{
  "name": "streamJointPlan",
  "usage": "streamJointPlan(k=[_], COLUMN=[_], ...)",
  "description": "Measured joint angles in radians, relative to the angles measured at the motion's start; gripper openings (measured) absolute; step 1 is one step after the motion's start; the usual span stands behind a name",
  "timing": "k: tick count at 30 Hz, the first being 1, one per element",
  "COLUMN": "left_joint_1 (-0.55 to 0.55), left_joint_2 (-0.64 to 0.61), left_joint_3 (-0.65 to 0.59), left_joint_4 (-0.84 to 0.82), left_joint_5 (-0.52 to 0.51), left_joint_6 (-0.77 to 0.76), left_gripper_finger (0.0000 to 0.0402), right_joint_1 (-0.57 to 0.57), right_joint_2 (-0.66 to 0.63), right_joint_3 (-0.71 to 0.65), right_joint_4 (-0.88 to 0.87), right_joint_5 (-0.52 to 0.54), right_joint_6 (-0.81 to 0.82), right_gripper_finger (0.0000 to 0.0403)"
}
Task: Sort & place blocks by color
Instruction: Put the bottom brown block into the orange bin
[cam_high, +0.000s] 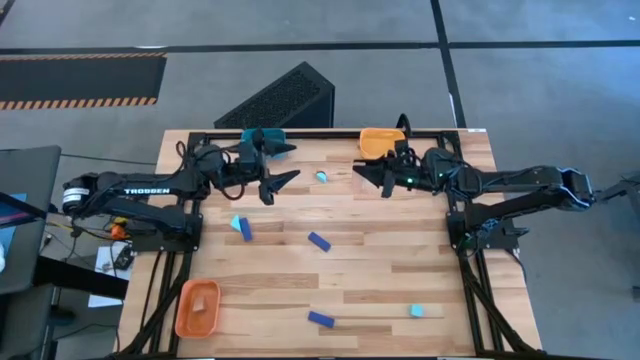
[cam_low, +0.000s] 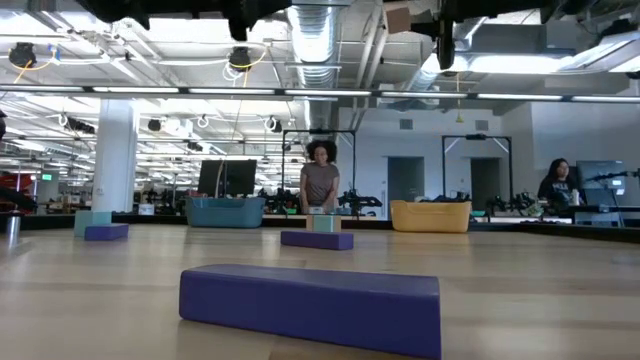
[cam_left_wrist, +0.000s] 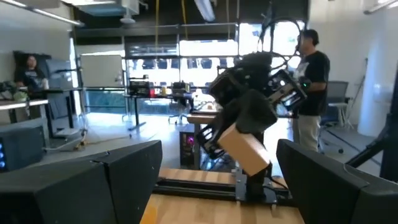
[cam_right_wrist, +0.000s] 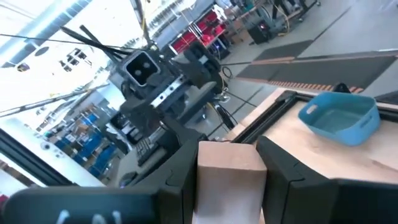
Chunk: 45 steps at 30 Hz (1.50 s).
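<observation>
My right gripper (cam_high: 367, 172) hovers over the far middle of the table, shut on a pale tan block (cam_right_wrist: 227, 174). Opposite it, my left gripper (cam_high: 290, 162) is open and holds nothing; its fingers stand wide apart in the left wrist view (cam_left_wrist: 217, 193). That view also shows the tan block (cam_left_wrist: 245, 149) in the right gripper. Lying flat on the table are three dark blue bars (cam_high: 319, 241) (cam_high: 321, 319) (cam_high: 245, 231) and three cyan chunks (cam_high: 321, 177) (cam_high: 237, 223) (cam_high: 417, 311). My right gripper pinches the tan block between its two fingers (cam_right_wrist: 180, 180), one on each opposite side face (cam_right_wrist: 208, 177). The fingers come in about level from the table's right, pointing toward the left arm. The block is lifted clear of the table and sits tilted in the hold.
A teal tray (cam_high: 262, 135) and a yellow tray (cam_high: 382, 140) stand at the far edge. An orange tray (cam_high: 197, 308) sits at the near left corner with a pale piece inside. People stand in the room beyond the table.
</observation>
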Motion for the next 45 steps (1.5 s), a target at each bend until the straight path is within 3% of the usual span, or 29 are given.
streamJointPlan(k=[10, 14, 19, 24, 32, 40, 45], left_joint_1=[-0.084, -0.118, -0.142, -0.145, -0.165, -0.176, -0.175], left_joint_2=[0.232, 0.299, 0.377, 0.450, 0.483, 0.482, 0.482], left_joint_3=[0.271, 0.355, 0.453, 0.542, 0.576, 0.576, 0.576], left_joint_4=[-0.173, -0.185, -0.187, -0.203, -0.214, -0.213, -0.201], left_joint_5=[0.000, -0.076, -0.316, -0.342, -0.428, -0.427, -0.394], left_joint_6=[0.097, 0.155, 0.222, 0.239, 0.209, 0.299, 0.357], left_gripper_finger=[0.0307, 0.0323, 0.0348, 0.0348, 0.0322, 0.0268, 0.0254], right_joint_1=[-0.032, -0.031, -0.020, 0.019, 0.059, 0.083, 0.083], right_joint_2=[0.000, 0.000, 0.024, 0.046, 0.053, 0.053, 0.054], right_joint_3=[0.000, 0.000, 0.000, 0.001, 0.001, 0.000, 0.000], right_joint_4=[0.189, 0.230, 0.273, 0.340, 0.358, 0.394, 0.391], right_joint_5=[0.013, 0.134, 0.263, 0.312, 0.328, 0.362, 0.400], right_joint_6=[0.035, 0.026, 0.027, 0.027, 0.052, 0.056, 0.079], right_gripper_finger=[0.0128, 0.0128, 0.0128, 0.0128, 0.0128, 0.0128, 0.0128])
